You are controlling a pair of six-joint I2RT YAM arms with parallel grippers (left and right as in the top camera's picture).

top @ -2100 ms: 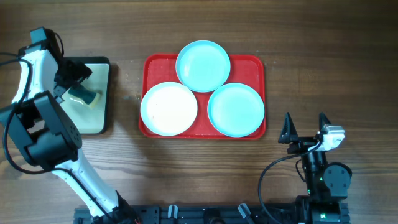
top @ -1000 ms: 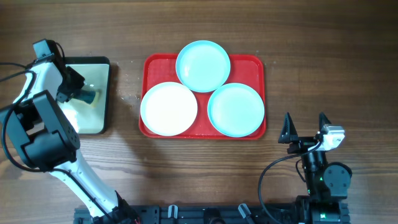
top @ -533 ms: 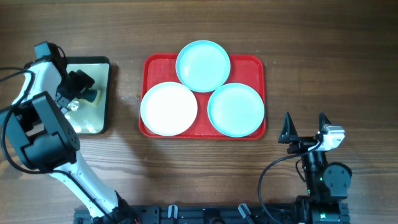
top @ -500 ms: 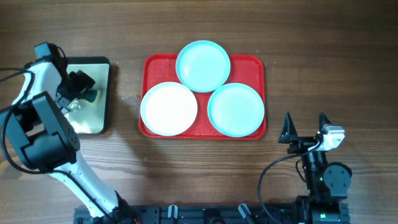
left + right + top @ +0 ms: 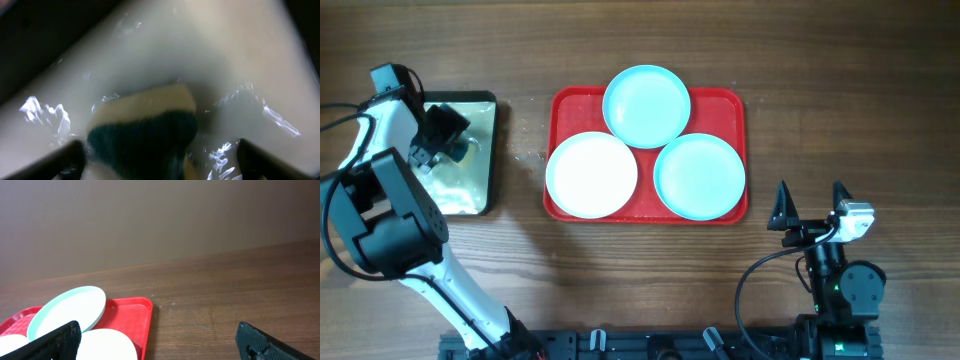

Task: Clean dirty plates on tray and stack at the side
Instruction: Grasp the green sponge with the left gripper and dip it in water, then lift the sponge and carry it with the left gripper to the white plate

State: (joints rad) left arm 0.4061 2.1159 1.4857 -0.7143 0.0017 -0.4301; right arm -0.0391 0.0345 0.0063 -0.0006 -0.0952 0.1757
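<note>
Since a couple of seconds back the left claw (image 5: 440,135) has come down lower into the cream pan (image 5: 468,190), and the sponge that used to stick out beside it in the overhead view is now tucked under it. The plates, the tray and the right arm haven't budged.

The left wrist view shows it better. The yellow-and-dark-green sponge (image 5: 145,132) lies in wet, shiny liquid right between the left claw's fingers. Those fingers are spread wide. The one on the right side is clearly off the sponge, and I can't tell if the other one is touching it. So it's not pinching anything.

The red tray (image 5: 728,103) sits on the wooden surface (image 5: 820,80) well off to the right of that claw. All three plates are on it, bunched together and touching. The white plate (image 5: 591,175) is the closest one to the left claw and just reaches the tray's edge. One turquoise plate (image 5: 646,105) sits at the far rim, tilted up on the other two. The second turquoise plate (image 5: 699,176) is on the side nearest the right claw.

The right claw (image 5: 812,205) is parked near that corner of the tray with its fingers spread and nothing between them. From its own camera the tray and plates are ahead and to its left
</note>
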